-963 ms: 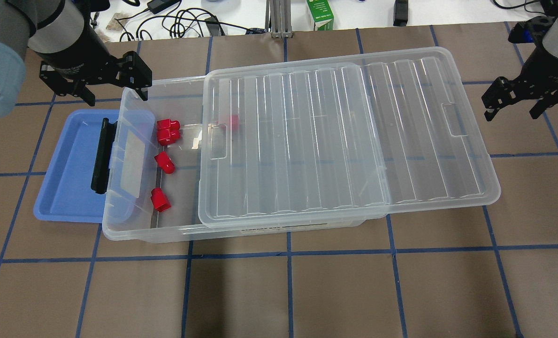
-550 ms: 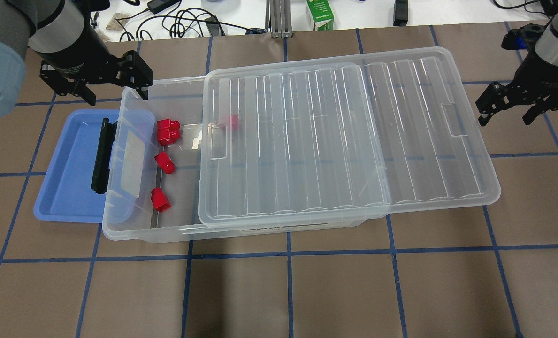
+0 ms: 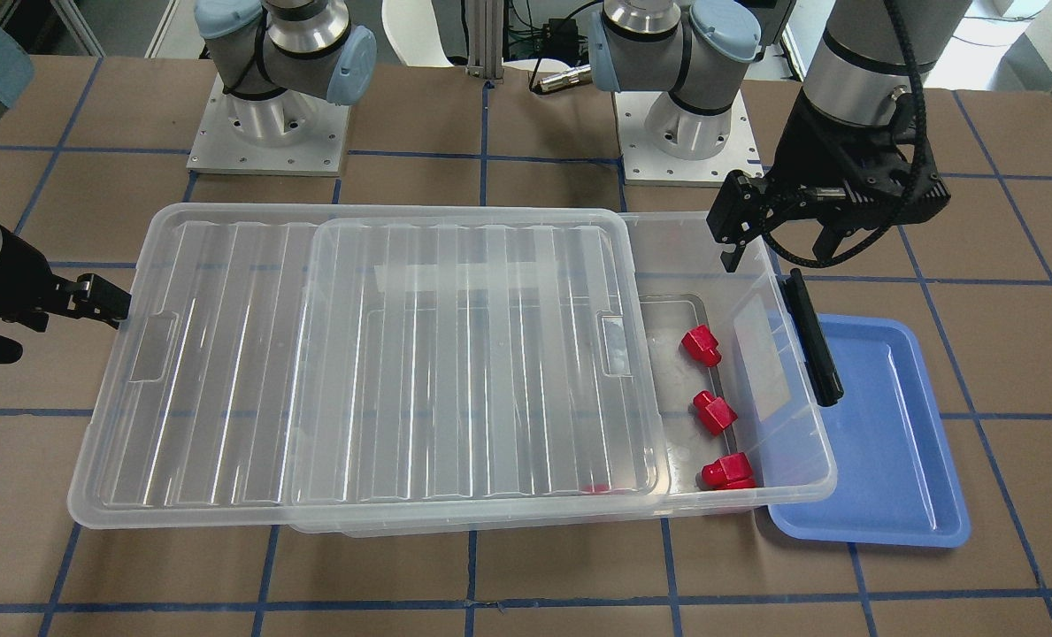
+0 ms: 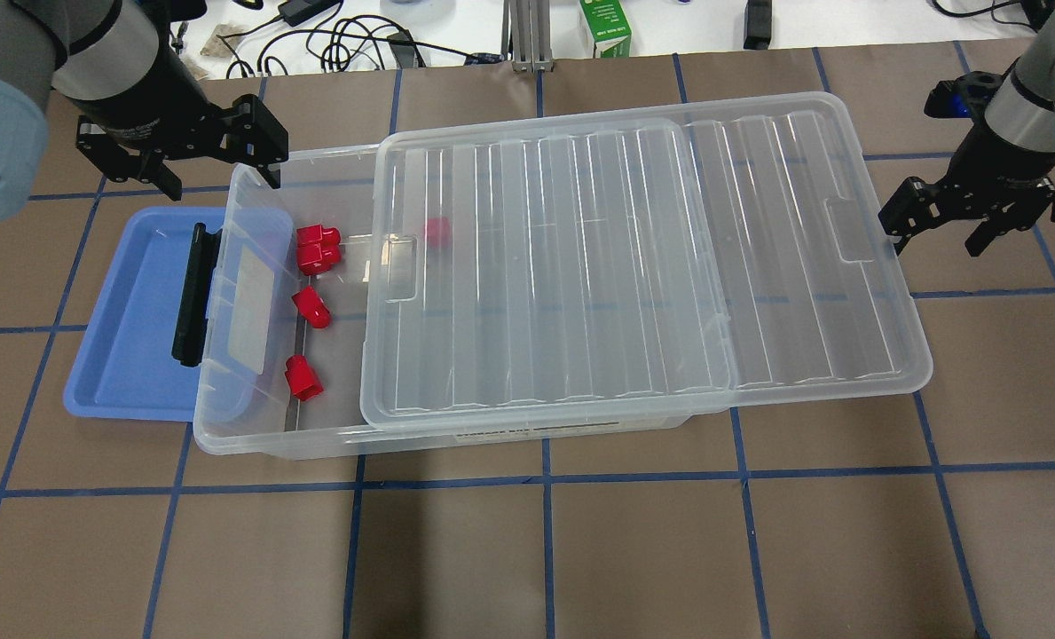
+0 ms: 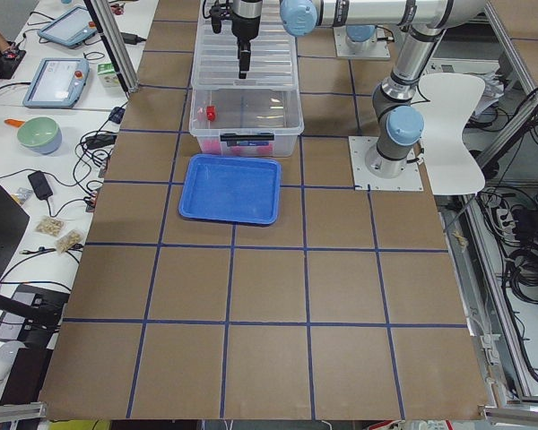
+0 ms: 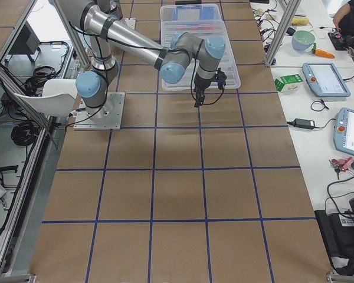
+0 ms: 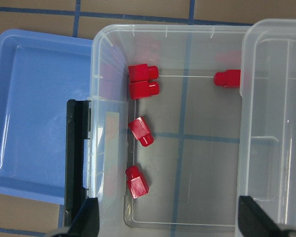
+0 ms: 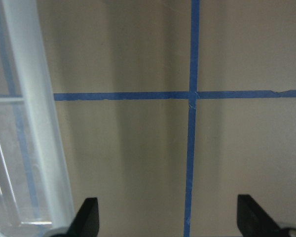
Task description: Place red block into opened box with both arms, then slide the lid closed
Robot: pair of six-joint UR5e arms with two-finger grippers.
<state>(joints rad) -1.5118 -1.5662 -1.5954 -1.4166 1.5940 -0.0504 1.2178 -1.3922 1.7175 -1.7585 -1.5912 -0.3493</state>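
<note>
The clear box point(image 4: 252, 441) lies across the table with its black bar point(image 4: 192, 295) at the left end. Several red blocks point(image 4: 311, 307) rest inside near that end; one more point(image 4: 437, 232) shows through the lid point(image 4: 642, 257). The ribbed lid covers most of the box and overhangs its right end. My left gripper point(image 4: 222, 182) hovers open above the box's far left corner; its wrist view looks down on the red blocks point(image 7: 140, 132). Open too, my right gripper point(image 4: 932, 241) sits low with one finger point(image 4: 893, 232) against the lid's right short edge point(image 8: 34, 123).
A blue tray point(image 4: 128, 311) sits partly under the box's left end. A green carton point(image 4: 605, 27) and cables lie beyond the far table edge. In the front-facing view both arm bases point(image 3: 269, 124) stand behind the box.
My right gripper has moved left against the lid's right edge, and the lid has slid slightly left over the box. The left arm and the blocks have stayed put.
</note>
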